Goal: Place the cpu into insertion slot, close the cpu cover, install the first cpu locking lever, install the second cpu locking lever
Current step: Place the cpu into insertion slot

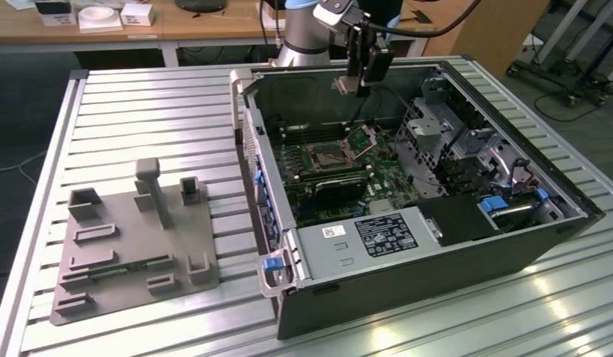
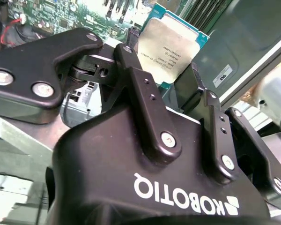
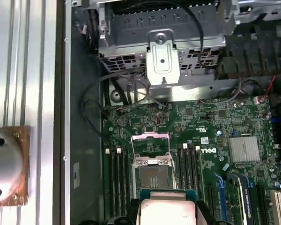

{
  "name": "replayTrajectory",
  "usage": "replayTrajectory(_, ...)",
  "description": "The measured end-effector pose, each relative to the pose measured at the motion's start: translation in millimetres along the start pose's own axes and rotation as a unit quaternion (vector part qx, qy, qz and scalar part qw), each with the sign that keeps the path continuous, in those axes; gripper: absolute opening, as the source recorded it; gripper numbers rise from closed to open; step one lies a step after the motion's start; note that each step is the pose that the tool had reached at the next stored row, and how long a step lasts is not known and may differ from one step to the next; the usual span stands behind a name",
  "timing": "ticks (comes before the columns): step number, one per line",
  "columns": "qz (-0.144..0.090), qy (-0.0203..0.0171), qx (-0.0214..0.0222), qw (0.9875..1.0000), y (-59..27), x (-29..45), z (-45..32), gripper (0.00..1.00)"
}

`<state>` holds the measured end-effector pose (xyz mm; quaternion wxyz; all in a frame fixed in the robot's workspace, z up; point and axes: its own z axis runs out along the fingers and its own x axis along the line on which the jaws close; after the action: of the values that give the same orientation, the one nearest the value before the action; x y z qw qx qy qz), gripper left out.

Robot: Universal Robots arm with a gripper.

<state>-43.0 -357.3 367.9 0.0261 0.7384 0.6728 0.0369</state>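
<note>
So the small flat square silvery-topped cpu (image 2: pixel 171 47) is pinched by its edges in the black gripper (image 2: pixel 163 63), hung well above the dark-centred square insertion slot (image 3: pixel 153 177) below it; it's probably light, stiff but fragile, so edge-only holding is judged safest.

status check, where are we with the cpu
Status: gripper shut on the cpu, hanging over the motherboard. The insertion slot is bare, cpu cover tipped up. Nothing seen between cpu and slot.
</note>
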Motion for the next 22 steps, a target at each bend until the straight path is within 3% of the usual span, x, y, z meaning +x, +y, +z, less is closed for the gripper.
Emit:
replayTrajectory(15, 0.008, -0.0008, -0.0002, 1.0, 0.0, 0.0, 0.1, 0.54)
replayTrajectory(22, -0.018, 0.0017, 0.0003, 0.9998, -0.1, 0.0, 1.4, 0.54)
